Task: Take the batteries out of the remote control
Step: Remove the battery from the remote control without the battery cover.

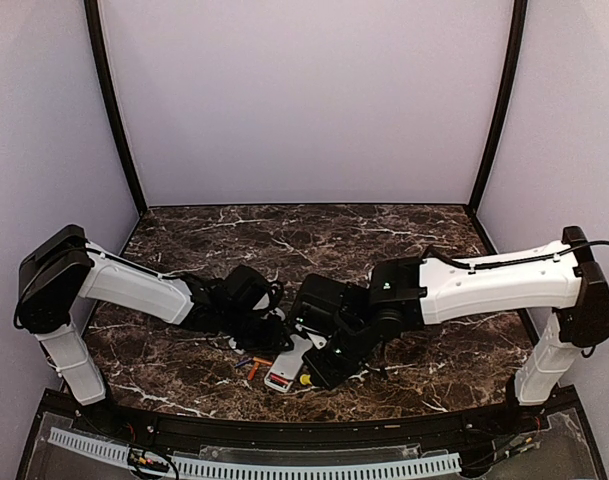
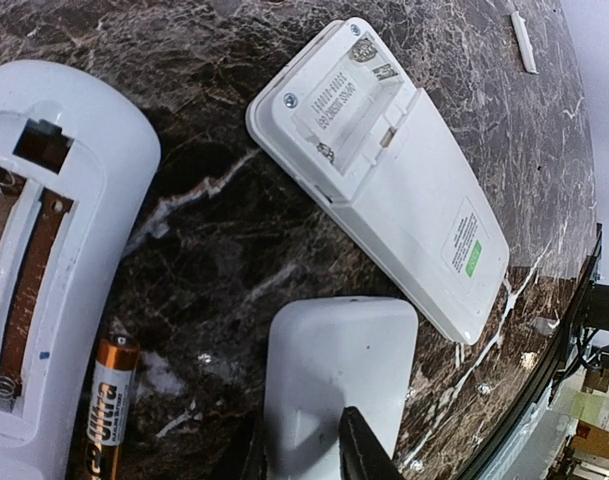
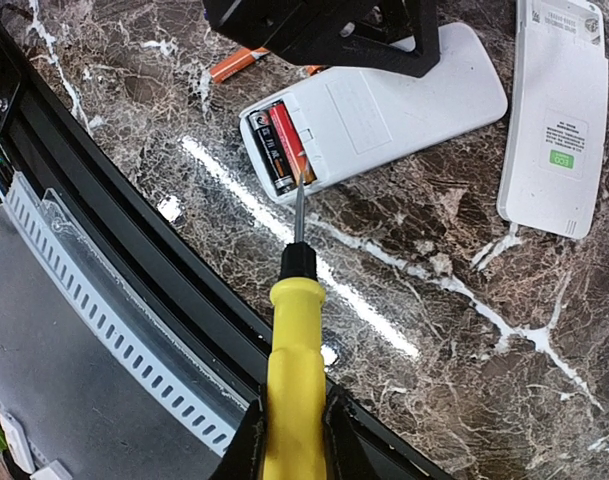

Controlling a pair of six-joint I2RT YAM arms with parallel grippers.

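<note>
A white remote (image 3: pixel 384 105) lies face down with its battery bay open. Two batteries (image 3: pixel 277 148), one red and one black, sit in the bay. My right gripper (image 3: pixel 294 440) is shut on a yellow-handled screwdriver (image 3: pixel 295 360), whose tip rests at the bay's edge beside the batteries. My left gripper (image 2: pixel 304 445) is part open at the other end of this remote (image 2: pixel 334 370), one finger at its side and one over its back. In the top view the remote (image 1: pixel 287 362) lies between the left gripper (image 1: pixel 269 325) and the right gripper (image 1: pixel 319 372).
A loose orange battery (image 2: pixel 109 410) lies beside a second remote (image 2: pixel 54 270) whose bay is empty. A third remote (image 2: pixel 384 170) with an empty bay lies further off and also shows in the right wrist view (image 3: pixel 554 130). Loose batteries (image 1: pixel 252 362) lie near the table's front edge (image 3: pixel 134 250).
</note>
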